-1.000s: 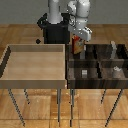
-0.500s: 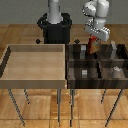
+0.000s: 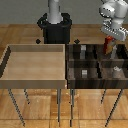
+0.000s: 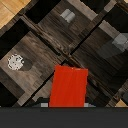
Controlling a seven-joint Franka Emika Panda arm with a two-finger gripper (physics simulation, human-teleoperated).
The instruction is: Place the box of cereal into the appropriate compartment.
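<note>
- At the upper right of the exterior view, the gripper [image 3: 109,44] hangs over the far right part of the dark divided tray [image 3: 69,73], with the box of cereal [image 3: 108,47] clamped between its fingers and hanging below them.
- Seen from the wrist view, the box [image 4: 69,86] shows as a plain red slab directly under the camera, above the crossing dividers, so it is held off the tray and not yet resting in any compartment.
- The jaws stand narrow, closed on the box's two broad faces near its top end; the fingers themselves are mostly hidden behind the grey bar at the frame's lower edge.
- Judging by its look, the box is light, stiff cardboard with smooth flat sides: easy to lift, but likely to slip or swing if squeezed weakly, and likely to dent if squeezed hard.
- A hold across the flat faces near the top seems sound, since it leaves the bottom edge free to enter a compartment first.
- Small grey blocks [image 3: 84,73] and a pale round object [image 4: 16,61] already sit in some compartments; which compartment is meant for the box I cannot tell.
- A light wooden tray [image 3: 35,62] stands at the exterior view's left, well apart from the box.
</note>
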